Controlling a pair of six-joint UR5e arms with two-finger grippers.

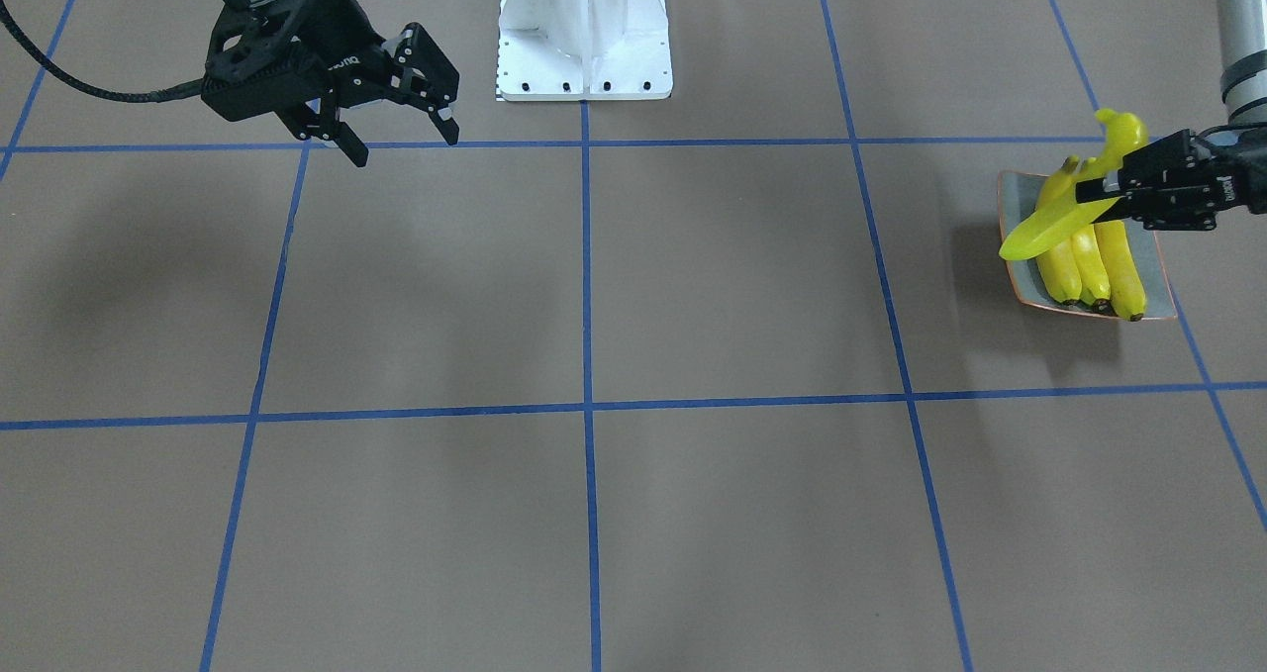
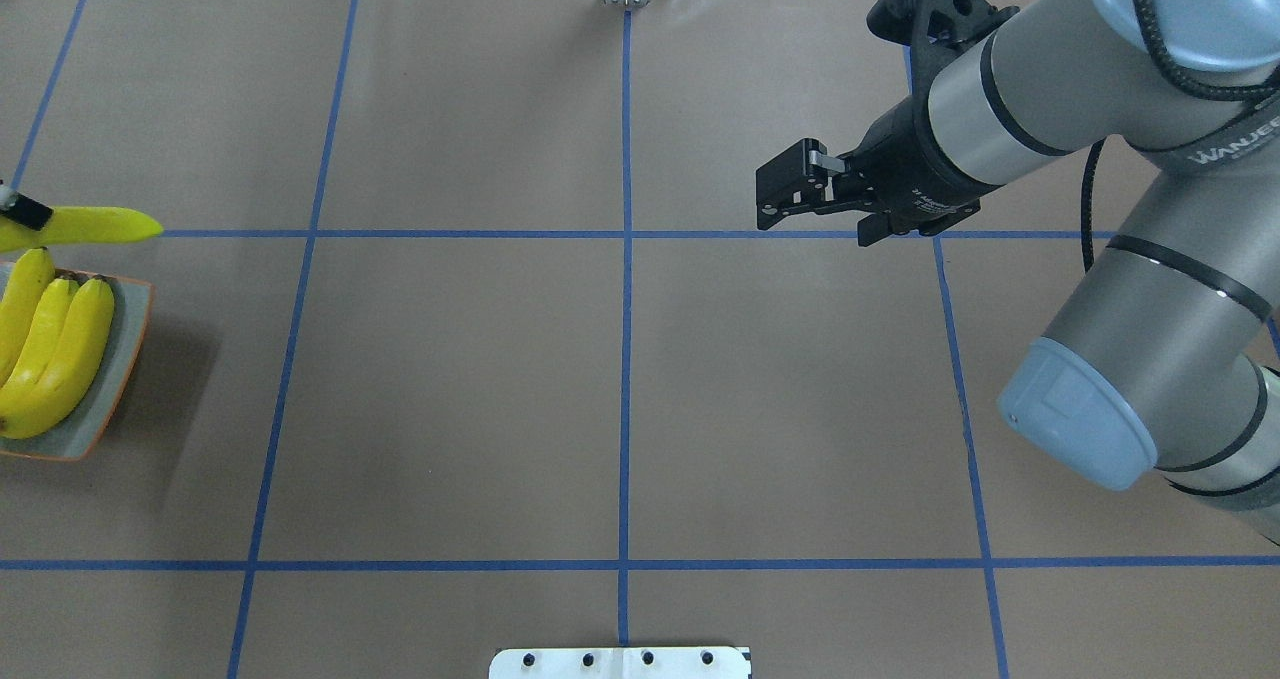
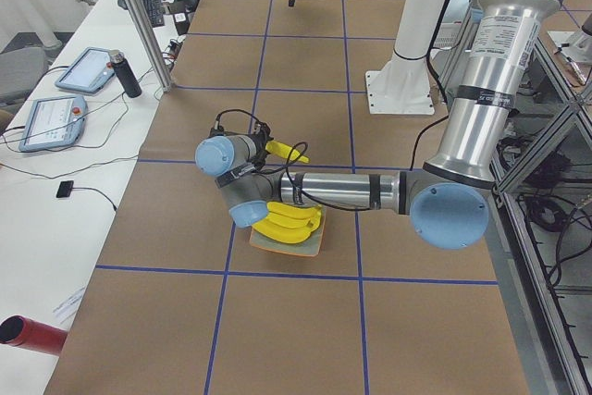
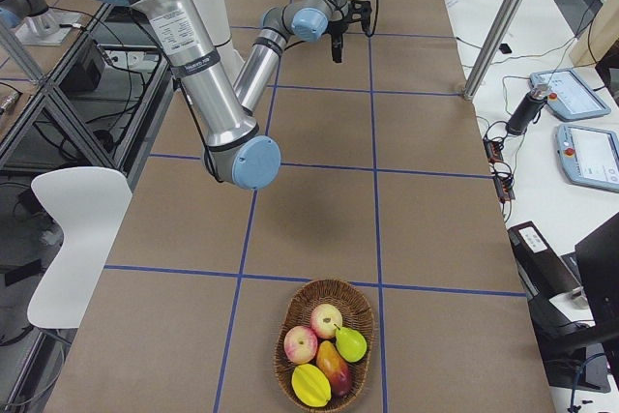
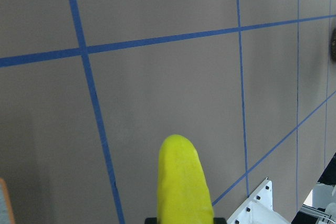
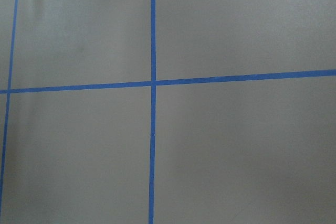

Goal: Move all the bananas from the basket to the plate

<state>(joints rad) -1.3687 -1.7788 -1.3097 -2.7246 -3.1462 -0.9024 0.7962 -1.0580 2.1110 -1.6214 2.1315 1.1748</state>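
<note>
The grey-green plate [image 1: 1014, 205] with an orange rim sits at the table's left end and carries three yellow bananas [image 1: 1089, 268] side by side. It also shows in the overhead view, plate [image 2: 98, 399] and bananas [image 2: 50, 349]. My left gripper [image 1: 1093, 197] is shut on a paler, greenish banana [image 1: 1039, 232], held in the air over the plate and lying crosswise to the other three. That banana's tip [image 5: 181, 182] fills the bottom of the left wrist view. My right gripper [image 1: 406, 147] hangs open and holds nothing. The basket [image 4: 290, 316] stands at the table's right end.
The basket holds apples [image 4: 313, 332], a pear and other fruit. The white robot base [image 1: 584, 34] stands at the table's robot-side edge. Blue tape lines grid the brown tabletop. Tablets and a dark bottle [image 3: 127, 74] lie on a side bench.
</note>
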